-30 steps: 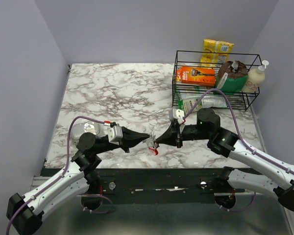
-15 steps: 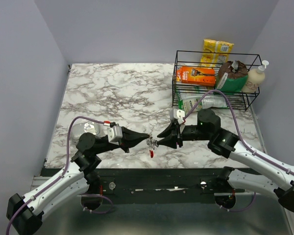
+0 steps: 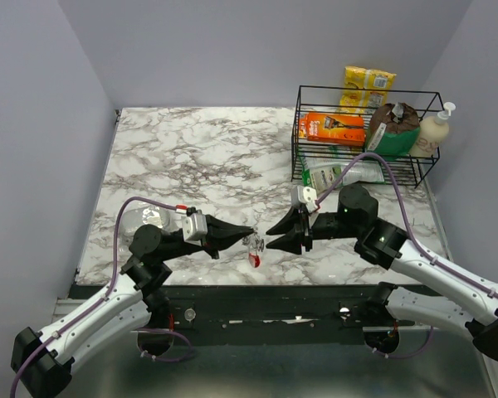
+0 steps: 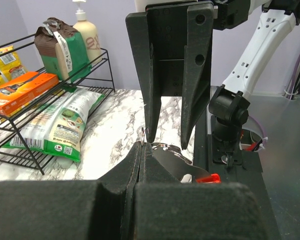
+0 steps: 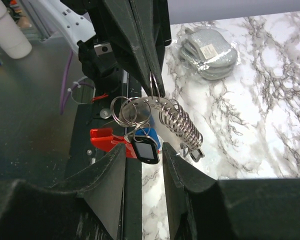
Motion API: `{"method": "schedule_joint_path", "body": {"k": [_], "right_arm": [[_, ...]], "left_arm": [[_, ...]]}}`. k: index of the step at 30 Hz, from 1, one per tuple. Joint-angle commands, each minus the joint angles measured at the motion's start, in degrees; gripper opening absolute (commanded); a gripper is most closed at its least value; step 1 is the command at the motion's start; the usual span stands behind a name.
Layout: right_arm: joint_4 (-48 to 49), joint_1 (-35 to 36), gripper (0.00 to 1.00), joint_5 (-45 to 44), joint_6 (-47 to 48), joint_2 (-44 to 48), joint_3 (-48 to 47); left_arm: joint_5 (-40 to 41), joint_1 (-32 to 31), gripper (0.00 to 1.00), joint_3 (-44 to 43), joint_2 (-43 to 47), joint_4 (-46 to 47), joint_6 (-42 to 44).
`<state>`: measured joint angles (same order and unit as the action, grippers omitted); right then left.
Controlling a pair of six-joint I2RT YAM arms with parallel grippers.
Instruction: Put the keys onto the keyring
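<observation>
The bunch (image 3: 252, 245) hangs from my left gripper (image 3: 251, 233), which is shut on one of its thin wire rings (image 5: 154, 89) above the table's front edge. In the right wrist view the bunch shows linked silver rings (image 5: 131, 110), a coiled spring (image 5: 180, 125), a blue key head (image 5: 153, 135), a black oval tag (image 5: 145, 151) and the red keyring (image 5: 104, 138) lowest. The keyring also shows in the left wrist view (image 4: 208, 178). My right gripper (image 3: 270, 235) is open, facing the bunch from the right. Its fingers (image 5: 107, 185) flank the black tag without touching it.
A black wire basket (image 3: 418, 170) at the back right holds an orange box, a green bag and a packet. A lotion bottle (image 3: 436, 128) stands in it. A grey pouch (image 3: 145, 217) lies at the left. The table's front edge (image 3: 257, 284) runs under the bunch.
My right gripper has opened, let go of the bunch and drawn back a little to the right. The bunch now hangs from my left gripper alone, with the red keyring lowest.
</observation>
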<state>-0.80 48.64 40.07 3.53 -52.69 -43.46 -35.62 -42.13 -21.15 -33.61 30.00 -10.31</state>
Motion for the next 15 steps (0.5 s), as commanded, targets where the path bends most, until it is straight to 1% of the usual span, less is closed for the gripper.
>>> {"method": "schedule_joint_path", "body": {"k": [1, 4, 7, 8, 10, 11, 12, 15], "right_arm": [[2.6, -0.1, 0.43, 4.4, -1.4, -1.5, -0.6], [3.3, 0.0, 0.41, 4.7, -1.9, -1.5, -0.6], [4.3, 0.0, 0.37, 5.1, -2.3, -1.6, -0.5], [4.4, 0.0, 0.32, 5.1, -2.4, -1.7, -0.6], [4.3, -0.1, 0.27, 4.8, -2.4, -2.0, -0.6], [4.3, -0.1, 0.19, 4.6, -2.4, -1.9, -0.6], [4.2, 0.0, 0.15, 4.4, -2.4, -2.0, -0.5], [4.3, 0.0, 0.08, 3.8, -2.3, -1.9, -0.4]], "left_arm": [[-1.6, -0.1, 0.00, -1.7, -0.4, 4.0, -0.3], [-2.4, -0.1, 0.00, -1.7, -0.8, 4.5, -0.6], [-2.9, -0.1, 0.00, -1.8, -1.2, 4.8, -0.8], [-3.0, -0.1, 0.00, -1.8, -1.5, 4.7, -0.8], [-3.1, -0.1, 0.00, -1.8, -1.5, 4.9, -0.9], [-3.0, -0.1, 0.00, -1.8, -1.5, 4.9, -0.9], [-3.0, -0.1, 0.00, -1.8, -1.6, 5.0, -0.8], [-2.8, -0.1, 0.00, -1.8, -1.5, 5.0, -0.8]]}}
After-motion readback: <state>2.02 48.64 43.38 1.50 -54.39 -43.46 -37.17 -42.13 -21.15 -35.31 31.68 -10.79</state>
